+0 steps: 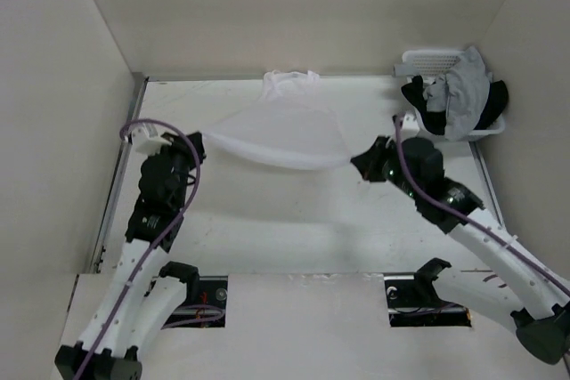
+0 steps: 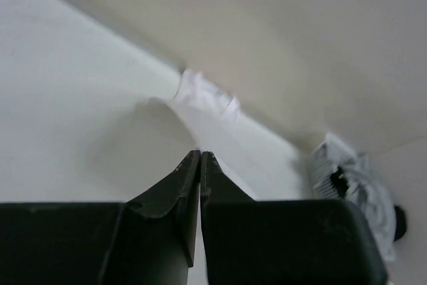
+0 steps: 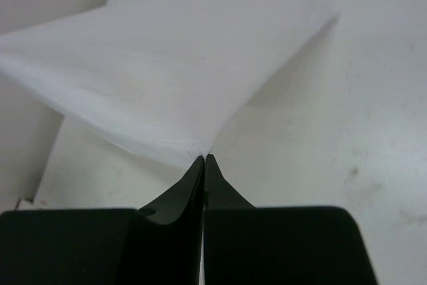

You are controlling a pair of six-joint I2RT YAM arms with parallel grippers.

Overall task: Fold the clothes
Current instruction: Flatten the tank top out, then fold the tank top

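Note:
The clothes, a white T-shirt point(image 1: 283, 131), hang stretched between my two grippers above the table, the far end bunched against the back wall. My left gripper point(image 1: 198, 139) is shut on the shirt's left corner. My right gripper point(image 1: 354, 163) is shut on the right corner. In the left wrist view the shut gripper point(image 2: 200, 154) points toward the shirt point(image 2: 213, 111), which runs away to the back wall. In the right wrist view the fabric point(image 3: 167, 71) fans out from the pinched gripper point(image 3: 205, 158), with a stitched hem just above it.
A white basket point(image 1: 429, 61) stands at the back right corner, holding a grey garment point(image 1: 465, 91) and a black garment point(image 1: 417, 98); it also shows in the left wrist view point(image 2: 327, 165). Walls close in the table on the left, back and right.

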